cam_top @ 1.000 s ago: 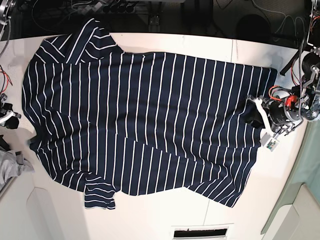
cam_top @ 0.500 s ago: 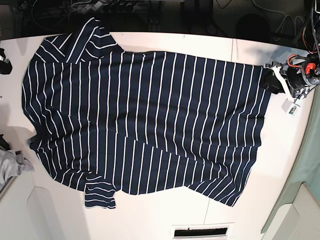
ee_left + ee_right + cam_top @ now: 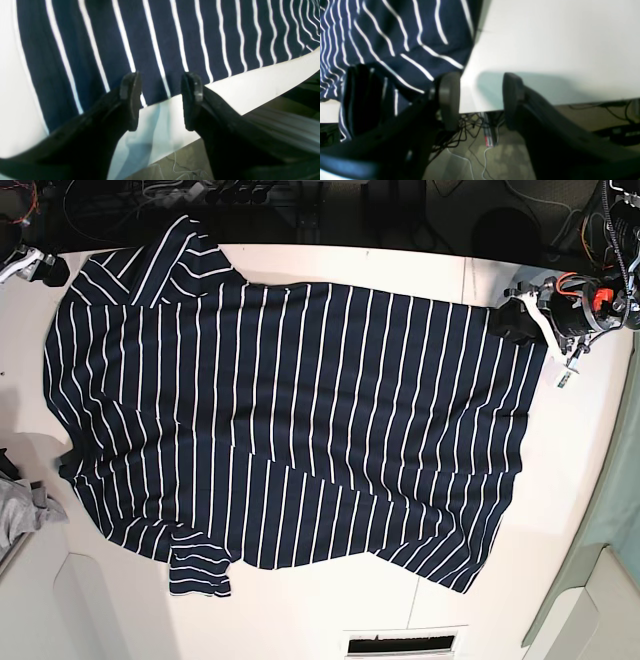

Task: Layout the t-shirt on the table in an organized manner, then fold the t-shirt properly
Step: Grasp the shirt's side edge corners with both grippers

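Only base shows grey cloth (image 3: 25, 510) beside the t-shirt (image 3: 300, 430).

Right claw (image 3: 480, 100) parted, empty, over worktop (image 3: 545, 50) edge; t-shirt (image 3: 395, 37) beside its near finger.

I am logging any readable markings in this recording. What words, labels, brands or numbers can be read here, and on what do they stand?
No text can be read in any view.
Small white tag hanging by the left gripper: too small and blurred to read.
T-shirt: white stripes only, no print or label showing.
Table: plain, no marking.
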Robot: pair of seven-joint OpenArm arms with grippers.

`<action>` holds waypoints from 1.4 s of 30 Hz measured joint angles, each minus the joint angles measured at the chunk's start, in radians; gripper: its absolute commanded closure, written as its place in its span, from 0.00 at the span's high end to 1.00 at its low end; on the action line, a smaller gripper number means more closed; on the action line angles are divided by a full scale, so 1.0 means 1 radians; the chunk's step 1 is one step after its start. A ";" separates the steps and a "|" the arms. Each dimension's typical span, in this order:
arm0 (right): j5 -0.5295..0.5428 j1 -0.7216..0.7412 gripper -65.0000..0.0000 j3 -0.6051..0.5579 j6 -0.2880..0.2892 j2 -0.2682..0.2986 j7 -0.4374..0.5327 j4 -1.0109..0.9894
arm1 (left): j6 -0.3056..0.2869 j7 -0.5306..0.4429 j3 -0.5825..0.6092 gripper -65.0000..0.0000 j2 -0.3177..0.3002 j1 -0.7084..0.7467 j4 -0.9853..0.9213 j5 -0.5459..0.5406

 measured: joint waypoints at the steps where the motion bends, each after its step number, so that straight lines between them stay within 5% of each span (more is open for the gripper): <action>1: -0.005 0.000 0.43 -0.008 0.000 0.000 0.002 0.000 | 0.000 0.000 0.000 0.44 0.000 0.000 0.000 -0.006; 12: 0.021 0.005 0.43 -0.170 0.007 -0.026 0.051 0.009 | 0.009 0.005 -0.027 0.44 0.002 0.000 0.000 -0.013; 20: 0.045 0.006 0.43 -0.174 0.008 -0.047 0.052 0.010 | 0.032 0.008 -0.204 0.44 0.000 0.000 0.000 0.011; 24: 0.045 0.006 0.43 -0.174 0.012 -0.047 0.052 0.010 | 0.106 -0.036 -0.207 0.45 0.002 -0.002 -0.048 0.062; 32: 0.053 0.006 0.43 -0.174 0.012 -0.050 0.051 0.010 | 0.101 -0.063 -0.211 0.51 0.003 -0.012 -0.211 0.041; 35: 0.053 0.006 0.43 -0.174 0.012 -0.050 0.052 0.010 | 0.059 -0.061 -0.211 0.51 0.017 -0.013 -0.224 0.027; 39: 0.058 0.005 0.43 -0.174 0.012 -0.050 0.050 0.010 | -0.094 0.023 -0.204 0.51 0.039 -0.011 -0.226 -0.060; 42: 0.060 0.006 0.43 -0.174 0.012 -0.050 0.045 0.010 | -0.109 0.023 -0.190 0.51 0.044 -0.005 -0.226 -0.073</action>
